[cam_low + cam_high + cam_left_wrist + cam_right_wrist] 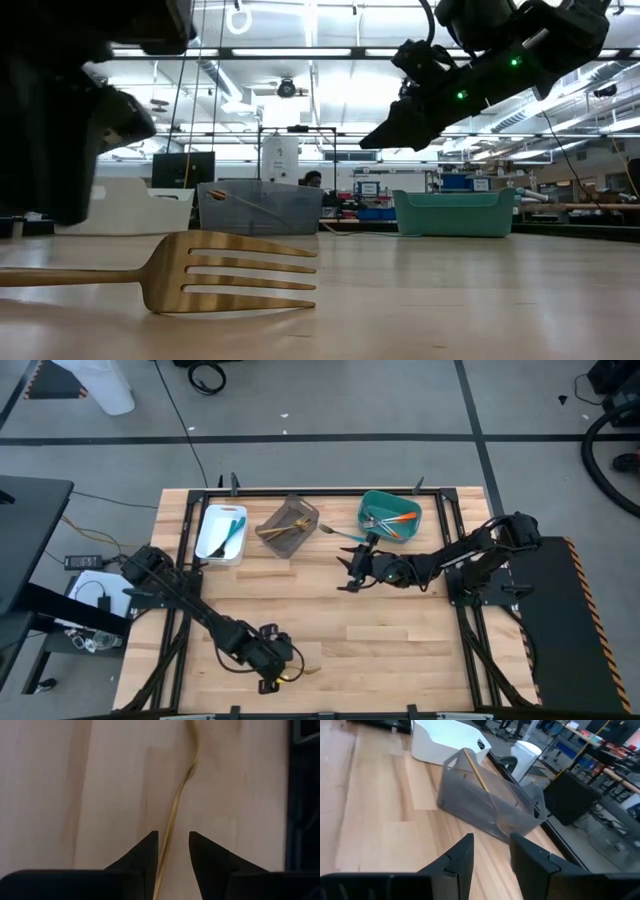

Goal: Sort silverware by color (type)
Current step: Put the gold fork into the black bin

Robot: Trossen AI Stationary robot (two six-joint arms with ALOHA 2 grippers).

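Note:
A gold fork [303,672] lies flat on the wooden table near its front edge; the low view shows its tines [250,272] close up. My left gripper [272,682] hovers over the fork's handle [176,805], open [173,840], one finger on each side of it, a little above it. My right gripper [352,570] hangs open [491,842] in the air at mid-table, pointing toward the grey-brown bin [485,802], and holds nothing. Another utensil [338,532] lies on the table between the grey-brown bin and the teal bin.
Three bins stand in a row at the far edge: white [212,540] with a blue utensil, grey-brown [300,512] with tan ones, teal [372,502] with orange and silver ones. Bare wood lies between the two arms.

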